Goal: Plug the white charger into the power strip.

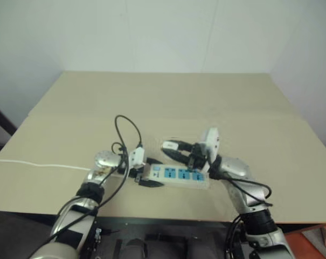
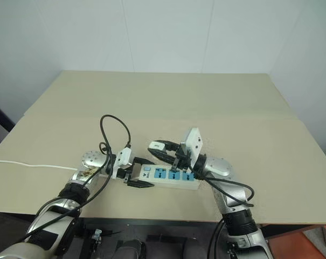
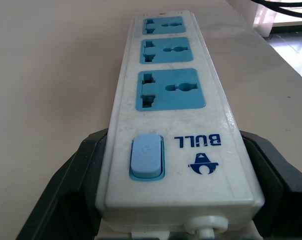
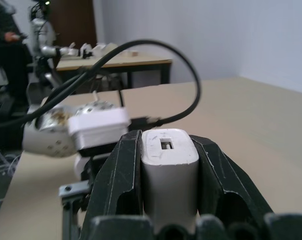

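one power strip (image 3: pixel 175 125), three sockets, one white charger (image 4: pixel 169 172)

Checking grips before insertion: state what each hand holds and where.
Left hand clamps the power strip across its switch end. Right hand pinches the white charger by its two flat sides, above the strip.

The left end effector (image 1: pixel 146 176) reaches in from the left, pointing right, its fingers (image 3: pixel 76 185) spread wide and clamping both long sides of the power strip (image 3: pixel 173 125). The right end effector (image 1: pixel 171 147) points left, fingers (image 4: pixel 123 185) closed on the white charger (image 4: pixel 169 172)
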Robot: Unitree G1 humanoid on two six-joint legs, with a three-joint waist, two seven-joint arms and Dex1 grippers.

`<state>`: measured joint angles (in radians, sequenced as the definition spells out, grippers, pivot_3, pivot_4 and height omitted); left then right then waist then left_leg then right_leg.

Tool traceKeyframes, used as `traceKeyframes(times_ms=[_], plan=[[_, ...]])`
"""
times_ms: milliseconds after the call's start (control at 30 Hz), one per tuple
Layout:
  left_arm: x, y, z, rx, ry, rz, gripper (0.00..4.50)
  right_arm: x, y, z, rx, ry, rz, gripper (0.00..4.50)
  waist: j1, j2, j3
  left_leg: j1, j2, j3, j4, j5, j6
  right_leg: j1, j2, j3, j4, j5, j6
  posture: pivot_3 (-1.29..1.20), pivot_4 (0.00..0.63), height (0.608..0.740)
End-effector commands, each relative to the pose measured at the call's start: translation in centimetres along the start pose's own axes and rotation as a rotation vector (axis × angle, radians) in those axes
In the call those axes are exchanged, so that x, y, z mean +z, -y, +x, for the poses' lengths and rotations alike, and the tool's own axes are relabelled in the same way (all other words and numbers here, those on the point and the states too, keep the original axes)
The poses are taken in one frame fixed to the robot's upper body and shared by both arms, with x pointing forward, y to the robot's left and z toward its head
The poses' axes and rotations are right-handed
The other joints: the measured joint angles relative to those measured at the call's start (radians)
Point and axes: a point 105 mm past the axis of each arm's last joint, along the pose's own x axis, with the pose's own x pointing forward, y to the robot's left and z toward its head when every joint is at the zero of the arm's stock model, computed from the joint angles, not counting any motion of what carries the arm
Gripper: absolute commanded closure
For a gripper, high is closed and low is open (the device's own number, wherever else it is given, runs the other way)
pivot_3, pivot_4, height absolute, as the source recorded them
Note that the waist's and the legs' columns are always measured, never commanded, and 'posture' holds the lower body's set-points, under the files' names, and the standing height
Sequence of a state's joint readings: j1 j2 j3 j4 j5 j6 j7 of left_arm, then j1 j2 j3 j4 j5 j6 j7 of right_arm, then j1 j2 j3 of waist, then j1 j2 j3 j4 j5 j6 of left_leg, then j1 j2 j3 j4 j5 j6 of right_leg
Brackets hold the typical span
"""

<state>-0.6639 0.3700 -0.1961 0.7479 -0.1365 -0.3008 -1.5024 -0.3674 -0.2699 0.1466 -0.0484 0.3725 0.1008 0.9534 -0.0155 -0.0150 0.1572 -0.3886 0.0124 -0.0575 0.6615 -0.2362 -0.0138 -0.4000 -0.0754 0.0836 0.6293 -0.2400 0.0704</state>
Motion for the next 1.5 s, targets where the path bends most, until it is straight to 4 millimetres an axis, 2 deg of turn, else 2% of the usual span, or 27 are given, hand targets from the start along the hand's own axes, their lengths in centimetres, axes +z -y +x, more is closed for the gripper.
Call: traceKeyframes(times_ms=[33, 300, 800, 1233, 1500], plan=[[-1.7, 1.8, 0.7, -0.080, -0.063, -0.056, 1.17, 0.4, -0.5, 0.0, 0.045, 0.029, -0.051, 3.35, -0.002, 0.000, 0.000, 0.000, 0.000, 0.000, 0.000, 0.000, 0.000, 0.000, 0.000, 0.000, 0.000, 0.000, 0.000, 0.00, 0.150, 0.740], [-1.5, 2.1, 0.6, -0.082, -0.064, -0.063, 1.17, -1.1, -0.2, 0.4, 0.081, -0.015, -0.012, 3.35, -0.005, 0.000, 0.000, 0.000, 0.000, 0.000, 0.000, 0.000, 0.000, -0.001, 0.001, 0.000, 0.000, 0.000, 0.000, 0.00, 0.150, 0.740], [-1.5, 2.3, 0.2, -0.075, -0.073, -0.071, 1.17, -2.6, -0.3, 0.2, 0.092, -0.045, 0.028, 3.35, -0.007, 0.000, 0.000, 0.000, 0.000, 0.000, 0.000, 0.000, 0.000, -0.001, 0.001, 0.000, 0.001, 0.000, -0.001, 0.00, 0.150, 0.740], [-1.7, 2.3, 0.1, -0.066, -0.081, -0.073, 1.17, -6.3, 0.7, -4.6, 0.090, -0.267, 0.069, 3.35, 0.002, 0.000, 0.000, 0.002, 0.000, 0.000, 0.000, 0.000, 0.000, 0.003, 0.000, 0.000, 0.000, 0.000, -0.001, 0.00, 0.150, 0.740], [-1.8, 2.2, 0.2, -0.057, -0.081, -0.074, 1.17, -7.0, 1.3, -6.4, 0.079, -0.351, 0.072, 3.35, 0.004, 0.000, 0.000, 0.008, 0.000, -0.001, 0.000, 0.000, 0.000, 0.010, 0.000, -0.001, -0.003, -0.003, 0.004, 0.00, 0.150, 0.740]])
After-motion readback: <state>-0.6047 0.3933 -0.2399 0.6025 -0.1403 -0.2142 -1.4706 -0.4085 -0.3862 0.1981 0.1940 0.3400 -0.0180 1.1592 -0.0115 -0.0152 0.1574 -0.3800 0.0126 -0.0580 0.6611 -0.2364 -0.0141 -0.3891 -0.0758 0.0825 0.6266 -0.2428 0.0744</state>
